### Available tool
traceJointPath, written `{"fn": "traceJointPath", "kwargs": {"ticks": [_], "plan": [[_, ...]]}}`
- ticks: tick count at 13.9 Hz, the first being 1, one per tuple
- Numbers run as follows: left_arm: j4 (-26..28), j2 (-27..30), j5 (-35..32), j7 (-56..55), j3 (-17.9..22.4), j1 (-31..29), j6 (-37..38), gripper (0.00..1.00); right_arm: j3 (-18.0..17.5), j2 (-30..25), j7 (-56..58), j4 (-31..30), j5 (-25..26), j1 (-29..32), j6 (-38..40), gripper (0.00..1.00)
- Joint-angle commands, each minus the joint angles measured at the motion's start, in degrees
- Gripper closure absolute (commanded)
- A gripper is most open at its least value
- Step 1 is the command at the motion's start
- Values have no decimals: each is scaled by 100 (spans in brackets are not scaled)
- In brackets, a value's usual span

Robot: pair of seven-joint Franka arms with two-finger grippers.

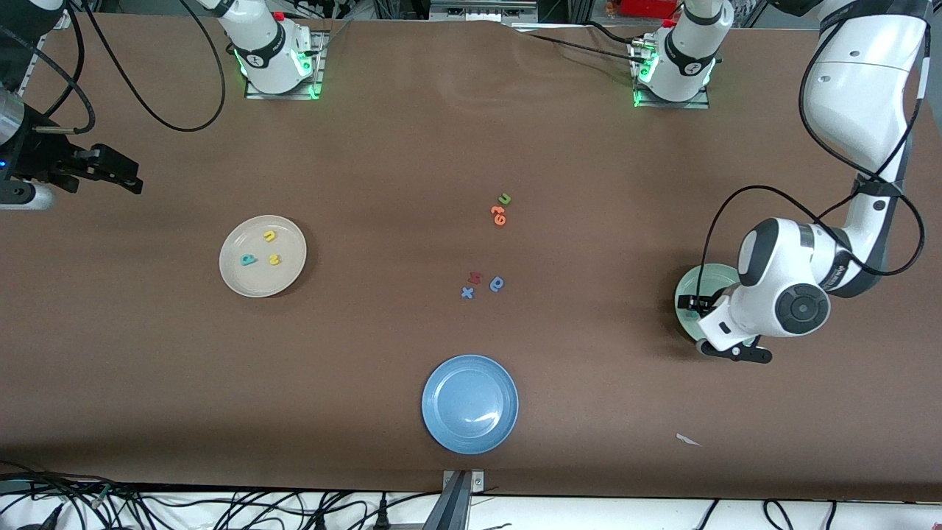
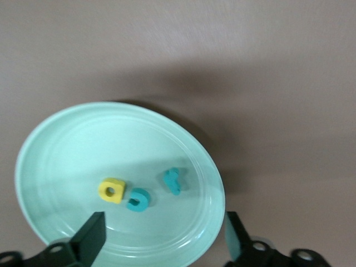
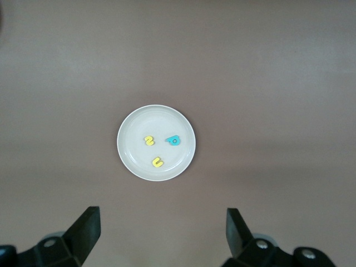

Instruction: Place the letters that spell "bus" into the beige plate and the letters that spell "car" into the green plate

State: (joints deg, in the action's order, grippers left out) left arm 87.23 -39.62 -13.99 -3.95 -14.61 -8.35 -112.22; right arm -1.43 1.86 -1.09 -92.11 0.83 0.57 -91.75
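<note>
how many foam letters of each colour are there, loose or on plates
yellow letters: 3 (two on the beige plate, one on the green plate)
teal letters: 3
blue letters: 2
green letters: 1
orange letters: 2
red letters: 1
total: 12

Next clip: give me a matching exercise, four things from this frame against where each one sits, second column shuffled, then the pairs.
Things:
1. yellow foam "a"
2. yellow foam "s"
3. green foam "u"
4. round blue plate

Places:
A. bare table, beside the orange letters
B. in the round cream-beige plate
C. table edge nearest the front camera, holding nothing
D. in the round mint-green plate, under the left gripper

Pairs: 1-D, 2-B, 3-A, 4-C
</note>
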Motion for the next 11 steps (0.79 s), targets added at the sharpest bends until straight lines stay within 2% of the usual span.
{"fn": "traceJointPath", "kwargs": {"ticks": [1, 5, 8, 11], "plan": [[-83, 331, -121, 96, -24, -35, 314, 0, -51, -46, -41, -44, -22, 58, -53, 0], [-100, 631, -60, 105, -33, -113, 684, 0, -68, -19, 29, -27, -22, 49, -53, 0], [293, 1314, 202, 166, 37, -141, 780, 0, -77, -10, 30, -27, -22, 49, -62, 0], [576, 2140, 712, 359, 905, 525, 1358, 0, -77, -10, 47, -27, -22, 49, -53, 0]]}}
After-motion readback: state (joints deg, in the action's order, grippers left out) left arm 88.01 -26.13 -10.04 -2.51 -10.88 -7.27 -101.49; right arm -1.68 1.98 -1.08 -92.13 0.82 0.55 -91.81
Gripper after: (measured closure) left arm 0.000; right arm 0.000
